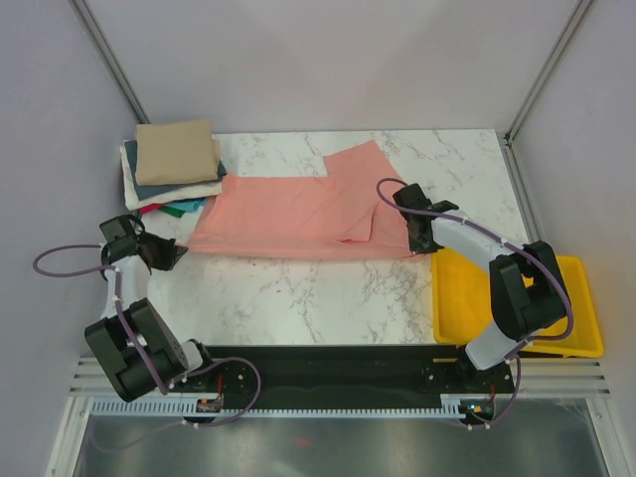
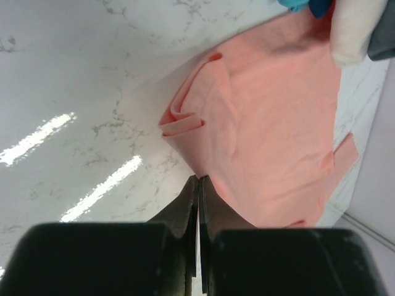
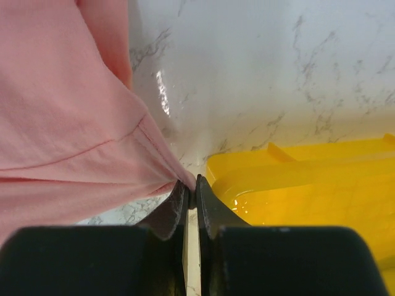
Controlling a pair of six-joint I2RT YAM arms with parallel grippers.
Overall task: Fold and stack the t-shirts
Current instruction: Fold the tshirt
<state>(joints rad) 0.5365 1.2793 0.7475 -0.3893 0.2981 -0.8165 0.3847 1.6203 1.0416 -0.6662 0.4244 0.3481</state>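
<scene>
Step in hand: judged to be the pull of the near edge toward the robot, to spread the salmon-pink t-shirt (image 1: pixel 298 214).
Shirt: lies spread across the middle of the table (image 1: pixel 298 298), one sleeve pointing far, its right part doubled over.
Left gripper (image 2: pixel 199 179): jaws together, clamped on the shirt's near-left corner, where the cloth bunches in a small roll.
Right gripper (image 3: pixel 191 183): jaws pinched on the near-right corner, just beside the yellow tray (image 1: pixel 467 298).
Stack (image 1: pixel 177 164): folded tees at far left, tan on top, touching the shirt.
Doing it well: pull both corners evenly and keep the edge taut. Draw it near and lay it flat.
Risk: the thin left pinch may slip.
</scene>
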